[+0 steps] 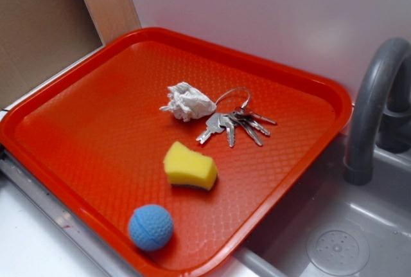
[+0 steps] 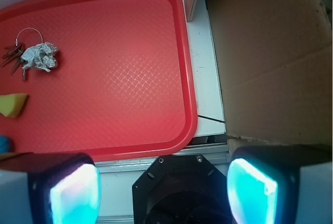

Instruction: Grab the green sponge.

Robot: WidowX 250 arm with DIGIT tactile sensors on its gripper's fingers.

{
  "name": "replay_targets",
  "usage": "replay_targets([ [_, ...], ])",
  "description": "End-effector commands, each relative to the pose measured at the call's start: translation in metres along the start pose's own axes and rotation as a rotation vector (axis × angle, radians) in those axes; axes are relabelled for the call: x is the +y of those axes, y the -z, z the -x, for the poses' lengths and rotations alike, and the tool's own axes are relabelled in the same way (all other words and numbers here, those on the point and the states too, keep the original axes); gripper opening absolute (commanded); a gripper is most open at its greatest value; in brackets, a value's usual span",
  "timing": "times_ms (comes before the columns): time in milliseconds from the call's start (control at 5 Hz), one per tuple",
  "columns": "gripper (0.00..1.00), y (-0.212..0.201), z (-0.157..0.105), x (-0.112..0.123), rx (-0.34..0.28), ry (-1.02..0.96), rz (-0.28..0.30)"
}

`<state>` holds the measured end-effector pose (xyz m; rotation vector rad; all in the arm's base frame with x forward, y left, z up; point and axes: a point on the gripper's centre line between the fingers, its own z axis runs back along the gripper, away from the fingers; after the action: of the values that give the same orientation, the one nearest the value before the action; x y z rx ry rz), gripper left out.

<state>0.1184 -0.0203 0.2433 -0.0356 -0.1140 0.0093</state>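
Note:
The sponge (image 1: 191, 166) is a small yellow foam block with a dark underside, lying on the red tray (image 1: 96, 116) near its middle front. The wrist view catches only part of the sponge (image 2: 13, 104) at the far left edge. My gripper (image 2: 164, 190) is open, its two glowing cyan pads (image 2: 75, 195) wide apart with nothing between them. It hangs high over the tray's outer edge and the black robot base (image 2: 179, 190), far from the sponge. The exterior view does not show the gripper.
A crumpled white paper wad (image 1: 187, 102) and a bunch of keys (image 1: 234, 123) lie behind the sponge. In front of it sits a blue dimpled ball (image 1: 150, 227). A grey faucet (image 1: 372, 110) and sink (image 1: 334, 245) stand right of the tray. A cardboard panel (image 2: 270, 52) is beside the tray.

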Motion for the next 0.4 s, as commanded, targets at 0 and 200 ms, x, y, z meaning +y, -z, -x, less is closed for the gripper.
replay_targets([
  [0,1.00,0.000,0.000,0.000,0.000,0.000,0.000],
  [200,1.00,0.012,-0.015,-0.035,-0.031,0.197,0.013],
])
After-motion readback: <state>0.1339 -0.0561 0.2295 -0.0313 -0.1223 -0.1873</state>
